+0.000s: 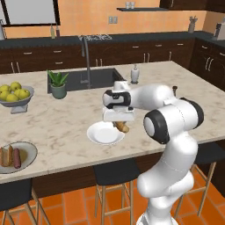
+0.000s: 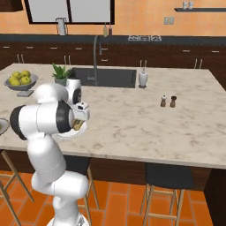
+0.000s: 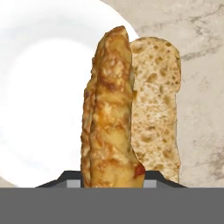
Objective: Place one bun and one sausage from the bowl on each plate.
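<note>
Marble island counter (image 1: 66,127) carries the white plate (image 1: 103,135) centrally, the bowl (image 1: 26,151) at ten o'clock. Right base view: gripper (image 2: 78,124) clamps the bun (image 2: 78,125) over the plate. Hand view: bun (image 3: 113,109) stands gripped, plate (image 3: 39,96) at nine o'clock.

Kitchen: island sink (image 1: 94,78), faucet (image 1: 86,57), dark cabinets (image 1: 145,53)

The bun (image 3: 131,109) looks crusty, rough and porous. The white plate (image 3: 43,96) is smooth, glossy. The counter (image 1: 176,79) resembles veined polished marble.
</note>
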You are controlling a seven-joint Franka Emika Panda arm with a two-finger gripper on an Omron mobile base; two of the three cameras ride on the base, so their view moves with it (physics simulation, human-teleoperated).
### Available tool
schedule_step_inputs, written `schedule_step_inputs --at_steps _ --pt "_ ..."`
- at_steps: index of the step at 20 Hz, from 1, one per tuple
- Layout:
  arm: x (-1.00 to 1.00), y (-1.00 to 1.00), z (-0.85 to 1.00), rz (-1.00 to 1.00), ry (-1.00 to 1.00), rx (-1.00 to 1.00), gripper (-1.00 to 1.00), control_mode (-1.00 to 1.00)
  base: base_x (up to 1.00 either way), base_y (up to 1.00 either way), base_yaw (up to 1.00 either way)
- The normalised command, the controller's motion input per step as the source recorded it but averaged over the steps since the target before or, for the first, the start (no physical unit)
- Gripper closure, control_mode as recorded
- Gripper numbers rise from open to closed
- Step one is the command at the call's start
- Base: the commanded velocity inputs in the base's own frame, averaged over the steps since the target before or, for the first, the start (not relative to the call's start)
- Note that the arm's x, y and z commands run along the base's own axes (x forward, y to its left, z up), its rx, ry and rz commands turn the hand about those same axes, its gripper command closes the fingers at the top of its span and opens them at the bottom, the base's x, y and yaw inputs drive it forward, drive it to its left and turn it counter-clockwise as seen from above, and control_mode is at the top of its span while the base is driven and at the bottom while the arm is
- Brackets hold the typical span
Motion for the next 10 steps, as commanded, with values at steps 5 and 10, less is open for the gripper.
schedule_step_inputs --at_steps 5,10 --pt "0.22 0.19 -0.16 0.0 0.01 0.0 1.0 -1.0 0.0 0.0 0.0" --pt "0.28 0.21 -0.37 0.0 0.01 0.0 1.0 -1.0 0.0 0.0 0.0"
